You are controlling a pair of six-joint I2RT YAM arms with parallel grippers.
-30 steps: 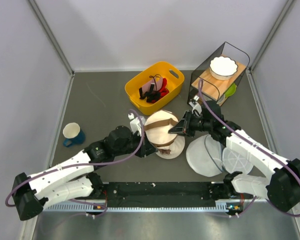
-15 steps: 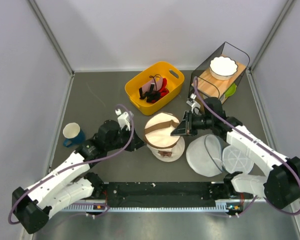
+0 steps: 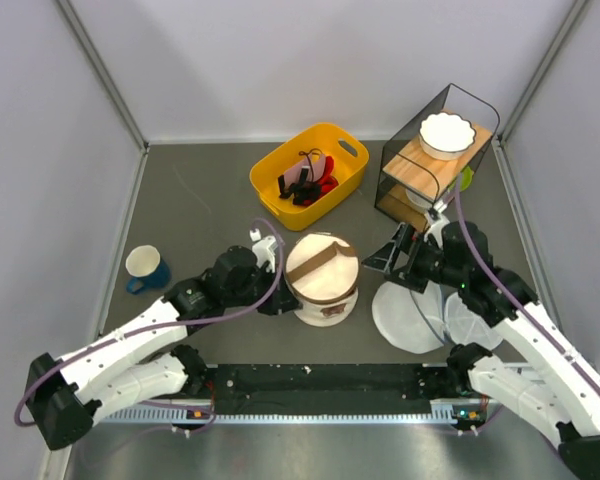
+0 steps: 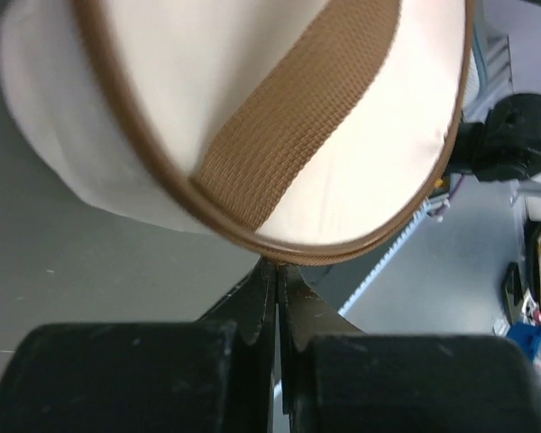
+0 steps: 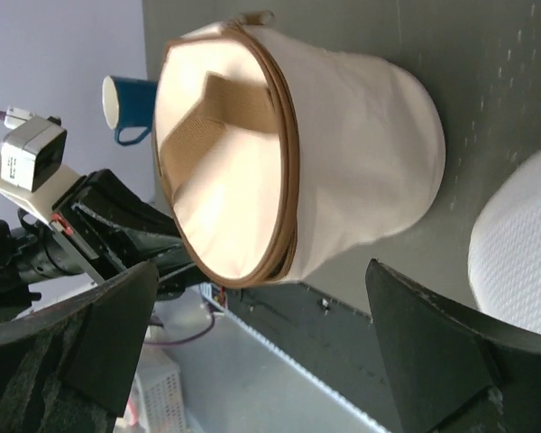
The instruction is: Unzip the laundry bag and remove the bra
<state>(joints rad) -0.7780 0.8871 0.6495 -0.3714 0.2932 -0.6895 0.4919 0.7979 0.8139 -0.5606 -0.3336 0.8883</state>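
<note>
Standing upright on the grey table [image 3: 200,200], near its middle, is the laundry bag [image 3: 322,280]: a cream drum with a brown strap [image 3: 320,260] across the lid and a brown zipper band [image 5: 288,162] around the top. A small brown logo faces the arm bases. The band looks closed as far round as the views show.

Left end effector [image 4: 277,271]: closed, the two fingertips pressed flat together. It sits at the bag's left side. In the left wrist view the tips meet right at the brown band on the lid's edge and touch it. Whether a zipper pull is pinched between them, cannot tell.

Right end effector [image 3: 385,258]: jaws spread wide, holding nothing. It sits just right of the bag and points toward it. In the right wrist view the bag lies ahead of the open fingers, framed between them but apart from both.

Around it:
- Two white mesh pouches [image 3: 410,310] lie flat on the table to the right of the bag, under the right arm.
- A yellow bin [image 3: 310,170] with dark and red items stands behind the bag.
- A blue mug [image 3: 145,268] stands well apart on the left.
- A wire rack [image 3: 420,160] with a white bowl [image 3: 447,133] on top stands at back right.
</note>
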